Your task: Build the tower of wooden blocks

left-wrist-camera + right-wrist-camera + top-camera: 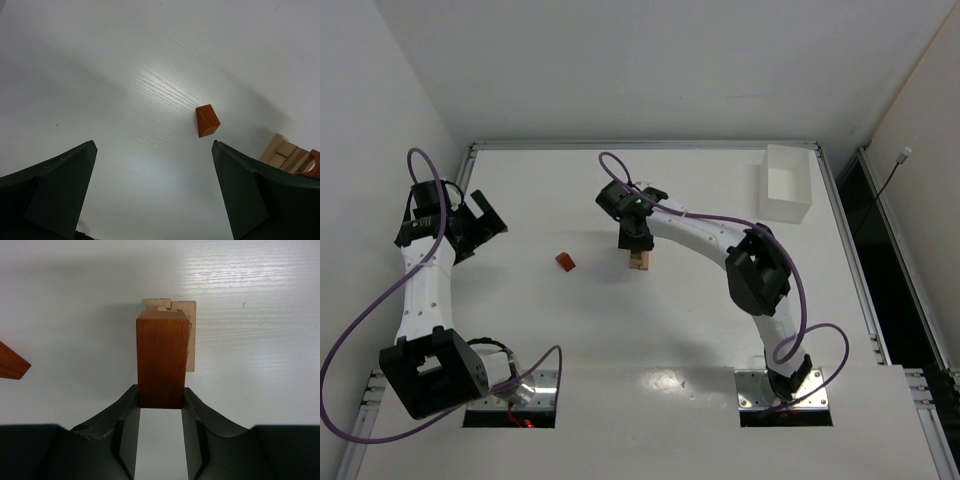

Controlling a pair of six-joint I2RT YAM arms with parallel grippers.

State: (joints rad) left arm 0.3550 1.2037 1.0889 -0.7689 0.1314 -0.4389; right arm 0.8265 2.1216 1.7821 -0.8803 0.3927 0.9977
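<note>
While the table (670, 340) hosts the build, the left gripper (470, 228) hangs spread wide and empty, well apart. The right gripper (161, 400) pinches a reddish-orange block (162, 360) over the tower (639, 261) — a low pale stack mid-table; seating unclear. One orange wedge (565, 261) lies loose nearby — likely left to place.

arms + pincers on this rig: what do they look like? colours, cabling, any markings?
The left arm and right arm have white links with black joint housings and black bases. A purple cable loops loosely along each. The left pincer and right pincer have dark, near-black wedge-shaped fingers. A green light glows at the right wrist. No legible markings.
</note>
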